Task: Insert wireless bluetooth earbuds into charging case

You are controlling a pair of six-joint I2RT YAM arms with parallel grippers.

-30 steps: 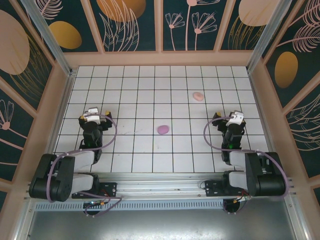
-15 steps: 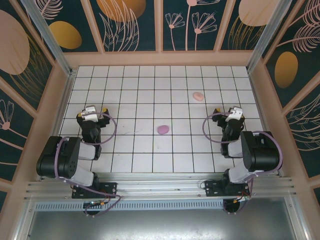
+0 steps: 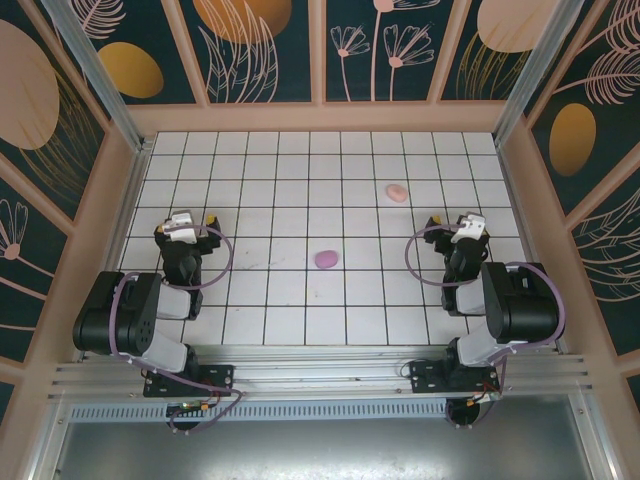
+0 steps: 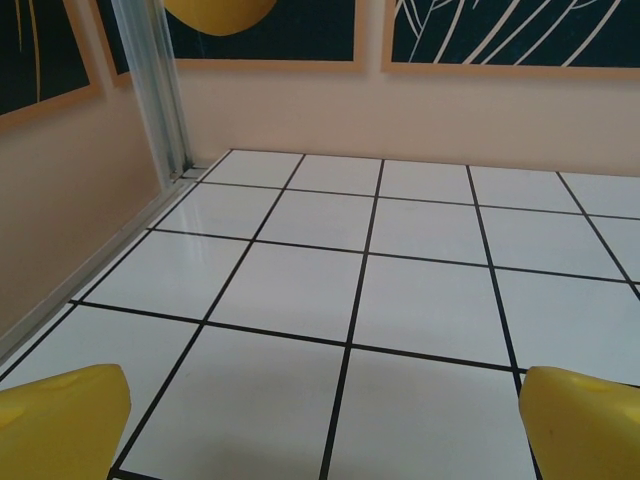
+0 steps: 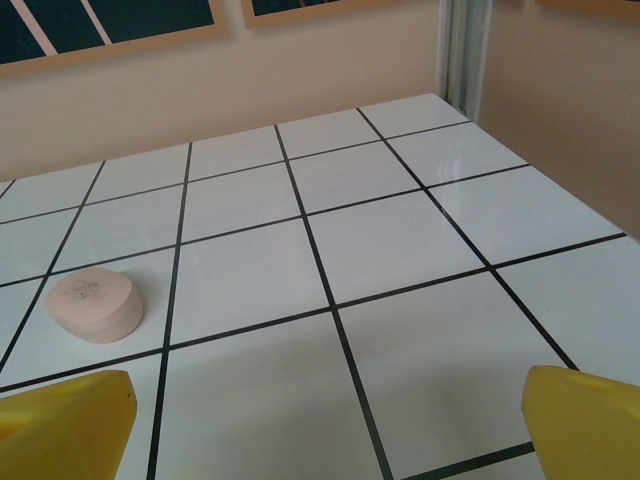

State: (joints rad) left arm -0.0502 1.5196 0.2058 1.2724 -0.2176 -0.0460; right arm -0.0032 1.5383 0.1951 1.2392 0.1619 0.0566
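A closed pink oval case (image 3: 397,192) lies on the white tiled floor at the far right; the right wrist view has it as a case (image 5: 95,305) left of my fingers. A purple oval case (image 3: 326,259) lies near the middle. The tiny earbuds are out of view. My left gripper (image 3: 188,225) hovers at the left, open, its yellow fingertips (image 4: 62,412) wide apart over bare tile. My right gripper (image 3: 458,226) stands open at the right, with nothing between its fingertips (image 5: 585,420). Both grippers are well away from the cases.
Peach walls with dark floral panels enclose the floor on three sides. A metal post (image 4: 155,95) stands in the far left corner, another post (image 5: 465,50) in the far right corner. An aluminium rail (image 3: 320,375) carries both arm bases at the near edge.
Over the past second both arms drew their elbows up and inward, and the grippers shifted slightly toward the far wall. Over the last half second nothing has moved.
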